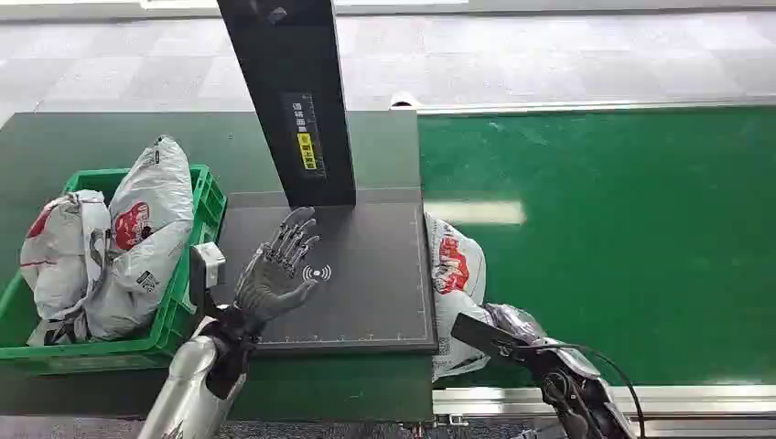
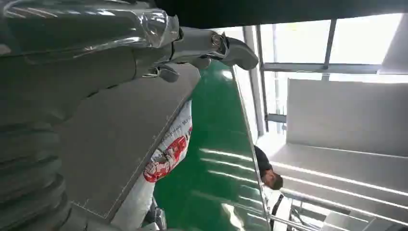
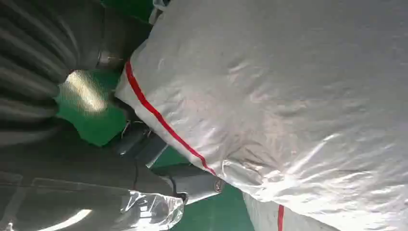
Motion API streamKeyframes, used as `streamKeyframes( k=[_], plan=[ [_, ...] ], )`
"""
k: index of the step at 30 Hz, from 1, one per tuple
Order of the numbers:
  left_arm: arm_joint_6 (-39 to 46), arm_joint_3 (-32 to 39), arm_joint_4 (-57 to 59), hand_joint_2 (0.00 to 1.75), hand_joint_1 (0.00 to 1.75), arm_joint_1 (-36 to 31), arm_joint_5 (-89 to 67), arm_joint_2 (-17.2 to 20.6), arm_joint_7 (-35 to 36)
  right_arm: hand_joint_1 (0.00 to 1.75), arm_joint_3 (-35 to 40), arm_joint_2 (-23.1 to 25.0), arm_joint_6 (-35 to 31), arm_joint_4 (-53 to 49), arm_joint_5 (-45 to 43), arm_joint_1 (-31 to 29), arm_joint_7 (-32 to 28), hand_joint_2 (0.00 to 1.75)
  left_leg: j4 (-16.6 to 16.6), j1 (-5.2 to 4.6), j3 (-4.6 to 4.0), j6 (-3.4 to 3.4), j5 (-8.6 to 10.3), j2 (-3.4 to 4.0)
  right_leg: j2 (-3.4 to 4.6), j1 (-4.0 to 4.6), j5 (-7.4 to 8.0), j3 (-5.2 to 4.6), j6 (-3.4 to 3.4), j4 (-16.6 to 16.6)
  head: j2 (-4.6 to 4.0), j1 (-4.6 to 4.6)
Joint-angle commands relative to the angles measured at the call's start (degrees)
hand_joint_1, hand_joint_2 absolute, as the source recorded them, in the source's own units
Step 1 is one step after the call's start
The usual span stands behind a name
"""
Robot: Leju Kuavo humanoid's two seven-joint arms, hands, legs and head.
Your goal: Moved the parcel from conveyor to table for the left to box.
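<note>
1. At the far left we see a green slatted plastic crate (image 1: 183, 315) on the dark green table (image 1: 55, 146), with two crumpled white plastic mail bags with red print (image 1: 137, 242) stuffed inside it, one leaning upright against the other.
2. Just right of the crate our silver left arm comes up from below, and its many-fingered left hand (image 1: 274, 274) hovers over the flat dark grey scanner pad (image 1: 375, 274) with its fingers spread apart and nothing in its grasp.
3. A tall black post with a yellow label (image 1: 293, 101) rises from the far edge of that pad.
4. At the pad's right edge lies the white plastic parcel with a red logo (image 1: 455, 274); it sits where the pad meets the bright green conveyor belt (image 1: 622, 247), touching the pad's side and partly on the belt.
5. Our right hand (image 1: 517, 325) is at the near end of the parcel. In the right wrist view its dark fingers (image 3: 139, 144) lie against the bag's creased white skin beside a red stripe, but we cannot tell whether they are really gripping it.
6. In the left wrist view a person (image 2: 267, 171) stands beyond the belt's far side.
</note>
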Motion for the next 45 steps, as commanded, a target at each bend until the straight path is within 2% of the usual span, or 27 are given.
streamKeyframes(
  k=[1, 4, 6, 7, 10, 20, 22, 27, 34, 36, 43, 45],
  plan=[
    [0.7, -0.64, -0.14, 1.75, 0.0, 0.57, 0.73, 1.91, 0.35, 1.75, 4.14, -0.66, 0.42, 5.63, -0.34, -1.79, -1.72, 1.75, -0.08, -0.01, 0.05, 0.08, 0.03, -0.03, -0.07, 0.02, 0.02, 0.08, -0.05, -0.1, 0.0, 0.0],
    [1.35, 0.8, -3.35, 1.75, 0.0, 3.37, 1.14, 2.58, 0.39, 1.75, 3.72, 1.37, -3.55, 6.23, -2.68, -5.66, -5.56, 1.75, -0.04, -0.03, 0.0, 0.04, -0.02, 0.2, 0.2, -0.02, 0.04, -0.02, -0.03, -0.01, 0.0, 0.02],
    [1.65, 1.93, -5.19, 1.75, 0.0, 5.31, 1.41, 2.73, 0.04, 1.75, -0.6, 3.73, -3.7, 4.13, -9.82, -6.87, -11.18, 1.75, -0.02, -0.02, -0.05, 0.03, -0.03, 0.24, 0.25, -0.01, 0.05, -0.07, -0.03, 0.02, 0.0, 0.0],
    [1.68, 2.29, -5.5, 1.75, 0.0, 5.71, 1.47, 2.66, -0.15, 1.75, -1.25, 3.85, -3.46, 2.81, -11.55, -7.04, -11.64, 1.75, -0.06, -0.05, -0.04, 0.06, -0.03, 0.46, 0.43, -0.02, 0.1, -0.15, -0.07, 0.01, 0.0, -0.02],
    [1.56, 2.61, -5.12, 1.75, 0.0, 5.98, 1.37, 2.78, -1.38, 1.75, -5.65, 4.74, -4.21, -2.52, -18.8, -5.61, -15.83, 1.75, -0.02, -0.06, -0.19, 0.05, -0.03, 0.45, 0.41, -0.03, 0.08, -0.28, -0.08, 0.08, 0.0, 0.04],
    [1.6, 2.64, -4.59, 1.75, 0.0, 5.57, 1.37, 2.65, -1.93, 1.75, -6.76, 4.53, -5.28, -4.35, -20.05, -4.73, -16.74, 1.75, -0.03, -0.02, -0.26, 0.07, 0.0, 0.17, 0.17, 0.01, 0.05, -0.27, -0.04, 0.03, 0.0, 0.02],
    [1.5, 2.42, -4.31, 1.75, 0.0, 5.52, 1.27, 2.84, -2.23, 1.75, -8.72, 5.26, -6.27, -5.75, -22.8, -3.8, -19.46, 1.75, -0.02, -0.01, -0.27, 0.08, 0.0, 0.18, 0.16, 0.02, 0.05, -0.26, -0.05, 0.03, 0.0, 0.0],
    [1.3, 1.97, -2.28, 1.75, 0.0, 4.5, 1.52, 3.0, -3.51, 1.75, -12.67, 5.92, -9.01, -11.84, -27.63, -1.02, -21.45, 1.75, -0.04, -0.03, -0.27, 0.05, 0.02, 0.04, 0.03, -0.01, 0.01, -0.24, -0.08, 0.04, 0.0, 0.0],
    [1.41, 1.22, -1.9, 1.75, 0.0, 3.16, 2.05, 3.06, -4.3, 1.75, -21.05, 8.31, -14.11, -23.45, -39.21, 5.3, -27.02, 1.75, -0.01, -0.02, -0.35, 0.05, 0.03, -0.1, -0.08, 0.0, -0.01, -0.31, -0.05, 0.05, 0.0, 0.0],
    [1.56, 1.14, -2.17, 1.75, 0.0, 3.26, 2.09, 3.08, -4.29, 1.75, -22.22, 8.96, -15.77, -26.05, -40.73, 6.53, -29.16, 1.75, -0.01, -0.02, -0.36, 0.05, 0.03, -0.11, -0.08, 0.0, -0.01, -0.32, -0.04, 0.05, 0.0, 0.0],
    [2.36, 1.1, -3.2, 1.75, 0.0, 3.36, 2.35, 2.72, -4.4, 1.75, -25.03, 11.95, -21.74, -41.45, -44.35, 10.63, -29.2, 1.75, 0.01, -0.03, -0.45, 0.03, 0.02, -0.09, -0.05, -0.01, -0.02, -0.41, -0.06, 0.1, 0.0, 0.0],
    [2.94, 1.41, -4.08, 1.75, 0.0, 3.95, 2.61, 2.62, -4.44, 1.75, -22.25, 10.76, -21.01, -41.7, -42.73, 10.94, -29.2, 1.75, 0.02, -0.04, -0.44, 0.05, 0.01, -0.05, -0.04, -0.02, -0.01, -0.43, -0.05, 0.1, 0.0, 0.02]
  ],
)
